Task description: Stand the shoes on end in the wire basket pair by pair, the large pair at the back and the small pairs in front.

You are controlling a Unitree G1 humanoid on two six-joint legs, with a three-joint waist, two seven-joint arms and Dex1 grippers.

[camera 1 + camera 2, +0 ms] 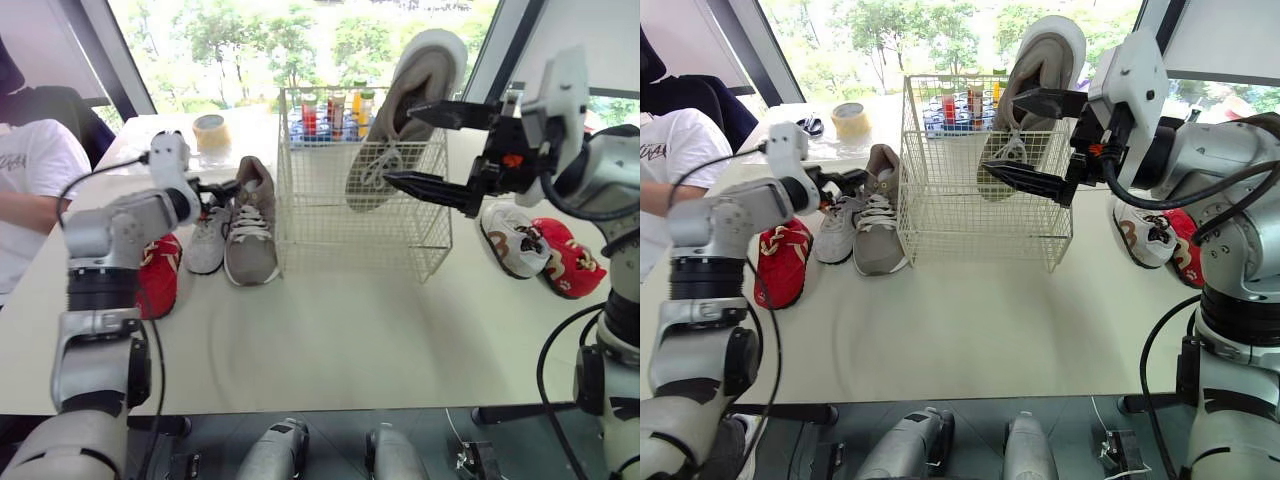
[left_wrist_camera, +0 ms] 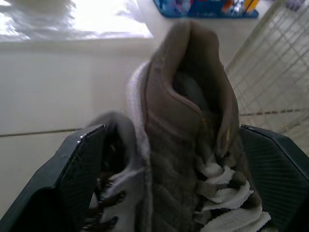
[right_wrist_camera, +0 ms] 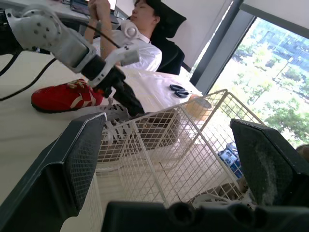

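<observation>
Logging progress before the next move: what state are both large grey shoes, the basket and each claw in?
Wire basket, upright, one shoe inside.
Grey shoe in basket, standing on end.
Other grey shoe, flat on table.
Left claw, open, nearing its heel.
Right claw, open.

**What you cannot make out**

Your left arm (image 1: 120, 225) covers part of the left red shoe (image 1: 158, 280). Your left tool (image 1: 218, 188) hides the heel of the small grey shoe (image 1: 207, 248). The right red shoe (image 1: 572, 268) lies half behind the white shoe (image 1: 512, 240). The bottles (image 1: 330, 110) beyond the wire basket (image 1: 300, 215) are too small to read. The frame edge cuts off the person (image 1: 30, 180).
</observation>
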